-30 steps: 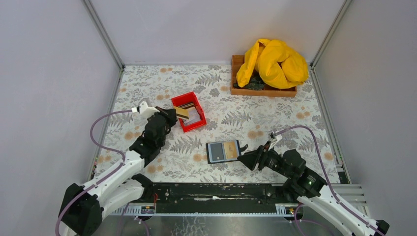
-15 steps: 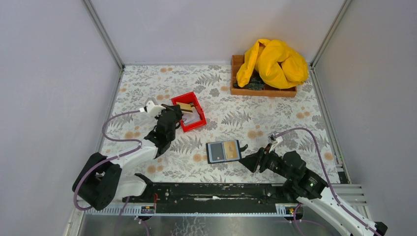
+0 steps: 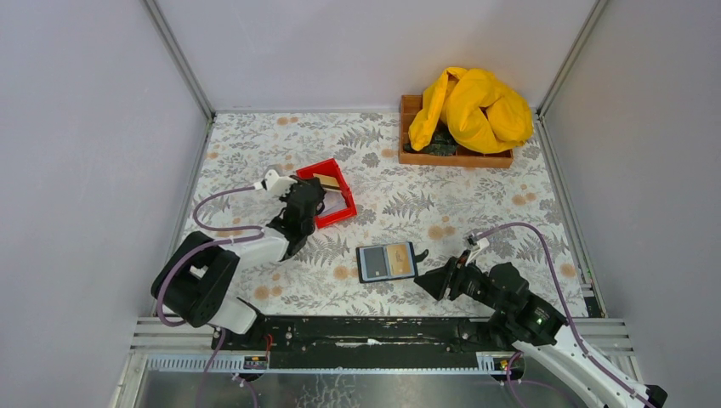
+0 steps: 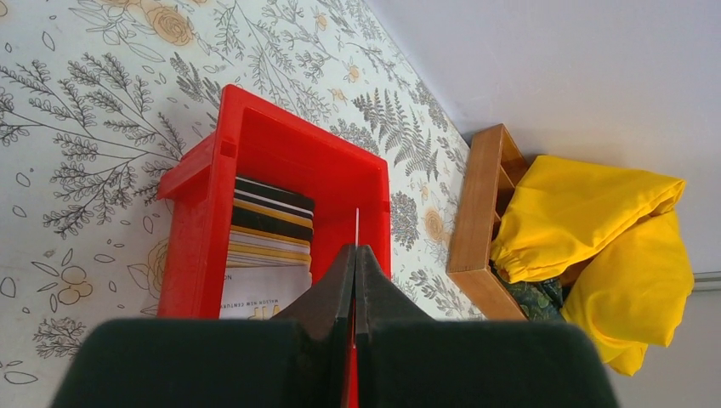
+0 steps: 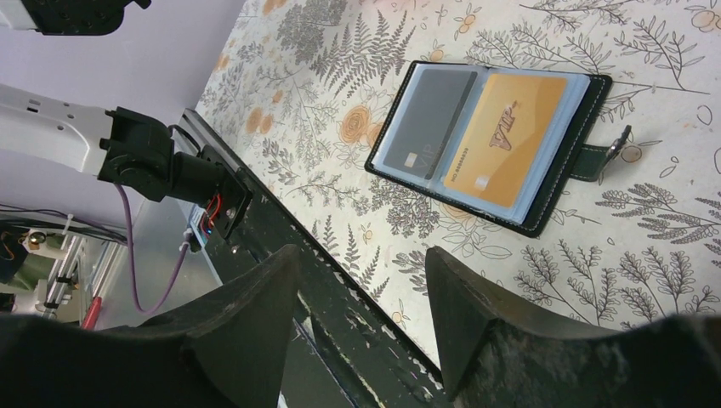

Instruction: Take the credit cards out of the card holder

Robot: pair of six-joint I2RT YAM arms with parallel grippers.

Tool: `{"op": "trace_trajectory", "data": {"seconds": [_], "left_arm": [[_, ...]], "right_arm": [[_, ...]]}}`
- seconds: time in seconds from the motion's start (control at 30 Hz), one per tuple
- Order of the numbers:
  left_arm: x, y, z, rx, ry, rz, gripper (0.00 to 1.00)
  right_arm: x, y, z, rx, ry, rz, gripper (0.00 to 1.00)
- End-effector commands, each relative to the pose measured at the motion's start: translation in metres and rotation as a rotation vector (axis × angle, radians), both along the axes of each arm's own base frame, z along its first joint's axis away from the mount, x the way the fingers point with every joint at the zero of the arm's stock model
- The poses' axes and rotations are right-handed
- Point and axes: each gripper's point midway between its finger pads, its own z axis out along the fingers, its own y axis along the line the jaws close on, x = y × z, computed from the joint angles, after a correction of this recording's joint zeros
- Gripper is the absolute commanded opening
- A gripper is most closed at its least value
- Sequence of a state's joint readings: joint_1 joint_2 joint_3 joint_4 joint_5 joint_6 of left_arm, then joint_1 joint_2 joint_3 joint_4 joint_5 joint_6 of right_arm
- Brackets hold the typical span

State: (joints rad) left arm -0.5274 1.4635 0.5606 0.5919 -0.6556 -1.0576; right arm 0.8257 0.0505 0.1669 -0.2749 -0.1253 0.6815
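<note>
The card holder (image 3: 387,261) lies open on the floral table, with a grey credit card (image 5: 429,119) and a gold credit card (image 5: 508,136) in its inner faces (image 5: 493,140). My right gripper (image 3: 422,279) is open and empty just near-right of it, not touching; in its wrist view (image 5: 361,255) the jaws stand wide apart. My left gripper (image 3: 310,197) is shut on a thin tan credit card (image 3: 326,180), seen edge-on (image 4: 357,225), over the red bin (image 3: 339,204). Several credit cards (image 4: 270,234) lie stacked in the bin (image 4: 255,140).
A brown wooden tray (image 3: 455,158) with a yellow cloth (image 3: 472,106) stands at the back right, also in the left wrist view (image 4: 476,204). A black rail (image 3: 366,331) runs along the near edge. Grey walls enclose the table.
My left gripper has moved a little farther over the red bin with the tan card, and has come lower. The right arm has hardly moved.
</note>
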Motion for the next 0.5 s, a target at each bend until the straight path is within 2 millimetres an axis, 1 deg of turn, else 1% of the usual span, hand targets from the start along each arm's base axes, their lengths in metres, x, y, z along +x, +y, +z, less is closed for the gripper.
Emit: {"op": "trace_trajectory", "data": {"seconds": [0.0, 0.23, 0.33, 0.47], "left_arm": [[0.0125, -0.0003, 0.0207, -0.043, -0.072, 0.033, 0.0], [0.0202, -0.0043, 0.0151, -0.013, -0.032, 0.034, 0.01], [0.0209, -0.0057, 0.0155, -0.024, -0.035, 0.034, 0.12], [0.0209, -0.0043, 0.0159, -0.02, -0.032, 0.041, 0.21]], "right_arm": [[-0.0038, 0.004, 0.0031, 0.018, -0.006, 0.029, 0.63], [-0.0047, 0.0044, 0.002, 0.018, -0.002, 0.034, 0.63], [-0.005, 0.0047, 0.0012, 0.018, 0.0, 0.036, 0.63], [-0.0061, 0.0053, 0.001, 0.019, 0.0, 0.043, 0.63]]}}
